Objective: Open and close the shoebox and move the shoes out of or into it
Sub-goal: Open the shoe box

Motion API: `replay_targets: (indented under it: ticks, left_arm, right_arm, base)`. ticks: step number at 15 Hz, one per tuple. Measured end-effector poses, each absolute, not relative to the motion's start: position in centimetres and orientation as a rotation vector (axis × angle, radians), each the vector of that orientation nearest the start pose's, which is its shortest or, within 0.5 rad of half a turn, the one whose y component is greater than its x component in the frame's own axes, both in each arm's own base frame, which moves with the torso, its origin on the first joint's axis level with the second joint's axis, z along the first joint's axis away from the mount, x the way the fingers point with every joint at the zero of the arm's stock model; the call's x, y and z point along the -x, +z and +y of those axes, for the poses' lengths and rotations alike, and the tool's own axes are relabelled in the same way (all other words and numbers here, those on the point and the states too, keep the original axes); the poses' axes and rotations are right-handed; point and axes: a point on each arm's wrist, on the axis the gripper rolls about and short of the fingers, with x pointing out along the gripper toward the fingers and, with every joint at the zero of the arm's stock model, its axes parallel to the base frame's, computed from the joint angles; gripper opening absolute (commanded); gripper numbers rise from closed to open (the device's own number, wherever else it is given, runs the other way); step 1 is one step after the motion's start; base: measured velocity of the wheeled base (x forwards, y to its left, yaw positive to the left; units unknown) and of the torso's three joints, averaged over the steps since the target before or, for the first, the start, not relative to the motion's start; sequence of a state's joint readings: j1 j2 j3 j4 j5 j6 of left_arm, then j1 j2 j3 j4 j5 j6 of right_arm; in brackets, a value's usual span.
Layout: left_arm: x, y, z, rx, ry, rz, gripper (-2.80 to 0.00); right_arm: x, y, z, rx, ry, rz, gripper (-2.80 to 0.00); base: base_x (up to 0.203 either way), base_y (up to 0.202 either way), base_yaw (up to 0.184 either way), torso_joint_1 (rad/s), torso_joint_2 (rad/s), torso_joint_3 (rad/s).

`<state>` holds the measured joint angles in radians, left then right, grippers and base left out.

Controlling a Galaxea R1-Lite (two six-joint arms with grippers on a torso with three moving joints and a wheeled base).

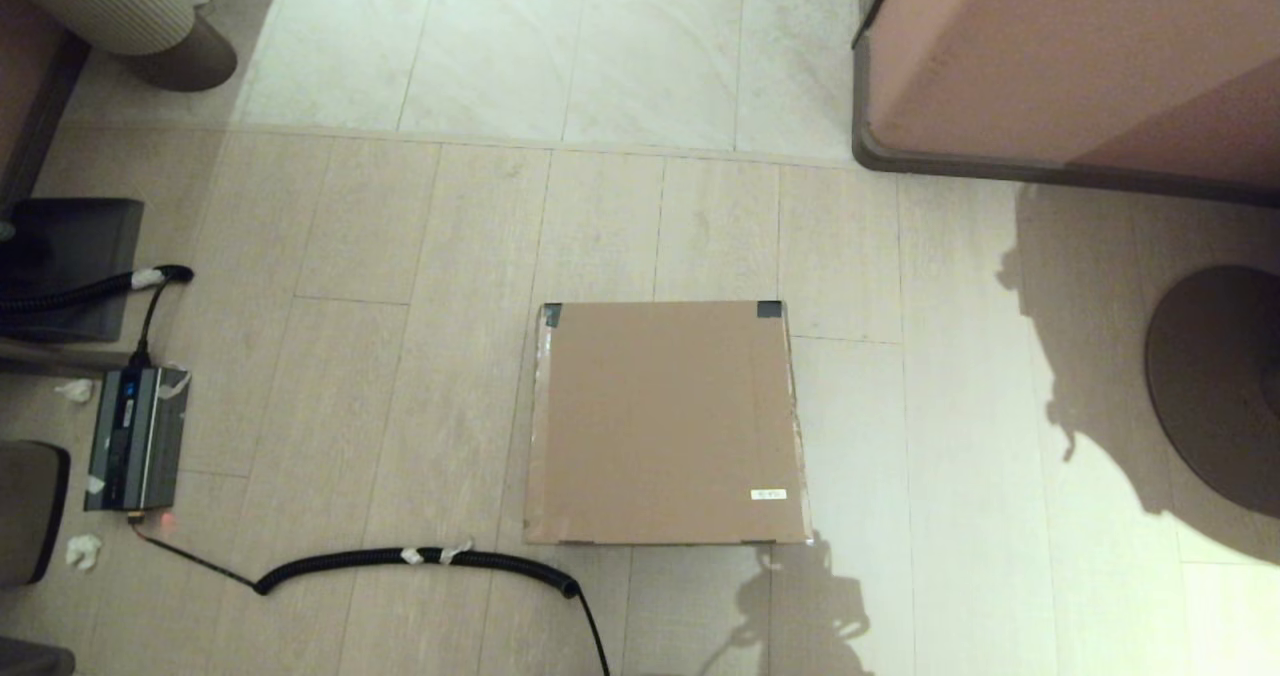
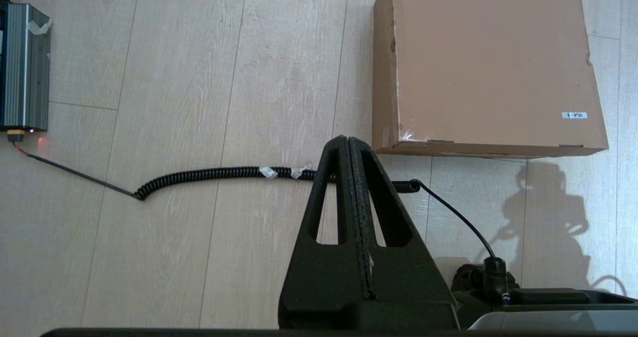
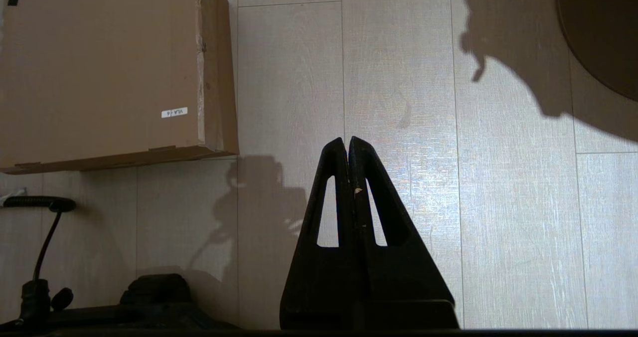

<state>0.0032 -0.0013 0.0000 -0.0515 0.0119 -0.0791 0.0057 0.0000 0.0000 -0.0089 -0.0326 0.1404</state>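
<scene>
1. Nothing of the task looks done yet: the shoebox (image 1: 665, 421) lies shut on the floor (image 1: 400, 376), its lid flat and flush with the walls, with black tape at the two far lid corners and a small white label (image 1: 768, 494) near the near right corner.
2. No shoes are visible anywhere, on the floor or elsewhere. Whether they are inside the closed box cannot be told.
3. What is left, as I judge it: lift the hinged lid, move the shoes out or in, then close the lid again.
4. The left gripper (image 2: 348, 140) hangs above the floor near the box's near left corner, over a coiled black cable (image 2: 224, 173); its fingers are pressed together and hold nothing.
5. The right gripper (image 3: 348, 140) hangs over bare floor off the box's right side, well apart from it; its fingers are likewise pressed together and empty.
6. A grey metal power unit (image 1: 135, 438) sits far to the left, at the cable's other end.
</scene>
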Motion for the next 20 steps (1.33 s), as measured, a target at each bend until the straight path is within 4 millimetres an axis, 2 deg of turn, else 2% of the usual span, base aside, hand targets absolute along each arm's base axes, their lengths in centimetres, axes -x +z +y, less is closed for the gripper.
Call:
replay_targets:
  ticks: [3, 4, 7, 9, 11, 12, 14, 17, 20]
  left_arm:
    - [2.4, 8.4, 0.0, 0.07, 0.003, -0.067, -2.8]
    - [2.7, 9.5, 0.0, 0.078, -0.01, -0.09, -2.8]
    - [3.3, 15.2, -0.2, 0.189, -0.127, -0.094, -2.8]
    - [1.4, 18.5, -0.4, 0.306, -0.228, 0.019, -2.8]
    - [-2.4, 20.6, -0.8, 0.413, -0.311, 0.173, -2.8]
    - [-4.8, 21.1, -0.9, 0.459, -0.347, 0.253, -2.8]
    - [-10.3, 20.9, -1.3, 0.532, -0.397, 0.4, -2.8]
    - [-18.4, 17.5, -1.6, 0.603, -0.425, 0.565, -2.8]
    - [-24.9, 11.9, -2.0, 0.619, -0.418, 0.626, -2.8]
  right_arm:
    - [2.4, 8.1, -0.1, -0.124, -0.016, -0.032, -2.8]
    - [2.6, 9.2, 0.0, -0.127, 0.002, -0.065, -2.8]
    - [3.0, 14.0, 0.2, -0.241, 0.125, -0.072, -2.8]
    - [1.3, 17.4, 0.5, -0.345, 0.252, 0.027, -2.8]
    - [-2.3, 20.0, 0.9, -0.424, 0.376, 0.171, -2.8]
    - [-4.7, 20.9, 1.0, -0.453, 0.423, 0.244, -2.8]
    - [-10.2, 21.3, 1.3, -0.483, 0.477, 0.378, -2.8]
    - [-18.7, 18.7, 1.7, -0.499, 0.498, 0.53, -2.8]
    - [-25.6, 13.6, 3.0, -0.48, 0.499, 0.608, -2.8]
  base:
    - [0.0, 0.0, 0.0, 0.0, 0.0, 0.0]
    - [0.0, 0.0, 0.0, 0.0, 0.0, 0.0]
    - [0.0, 0.0, 0.0, 0.0, 0.0, 0.0]
    - [0.0, 0.0, 0.0, 0.0, 0.0, 0.0]
    - [0.0, 0.0, 0.0, 0.0, 0.0, 0.0]
    - [0.0, 0.0, 0.0, 0.0, 0.0, 0.0]
    - [0.0, 0.0, 0.0, 0.0, 0.0, 0.0]
    - [0.0, 0.0, 0.0, 0.0, 0.0, 0.0]
    - [0.0, 0.0, 0.0, 0.0, 0.0, 0.0]
